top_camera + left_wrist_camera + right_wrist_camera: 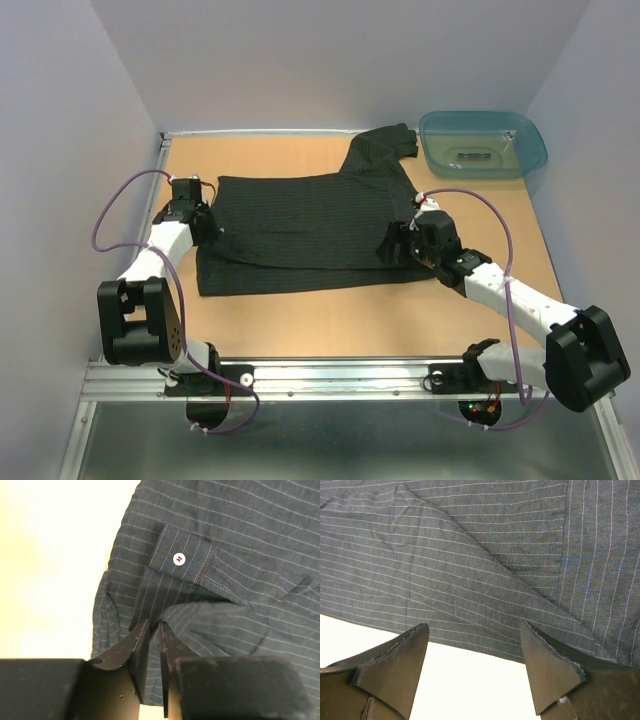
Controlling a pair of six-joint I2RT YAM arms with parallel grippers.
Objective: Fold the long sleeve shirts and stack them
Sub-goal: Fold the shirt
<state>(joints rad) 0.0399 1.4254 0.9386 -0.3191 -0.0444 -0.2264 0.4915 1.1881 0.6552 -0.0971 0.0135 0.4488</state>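
Note:
One long sleeve shirt (300, 225), black with thin pinstripes, lies folded into a wide rectangle on the wooden table, with one sleeve (385, 145) reaching back toward the tub. My left gripper (205, 225) is low over its left edge. In the left wrist view this gripper (154, 625) has its jaws a narrow gap apart, with striped cloth lying under the gap, just short of a cuff with a white button (178, 559). My right gripper (400, 243) is at the shirt's right edge. It (475, 630) stands open over the cloth, its fingertips at the hem (470, 645).
A teal plastic tub (482, 143) stands at the back right corner. Bare wooden table (330, 320) lies between the shirt and the metal rail at the near edge. Grey walls close in the left, right and back sides.

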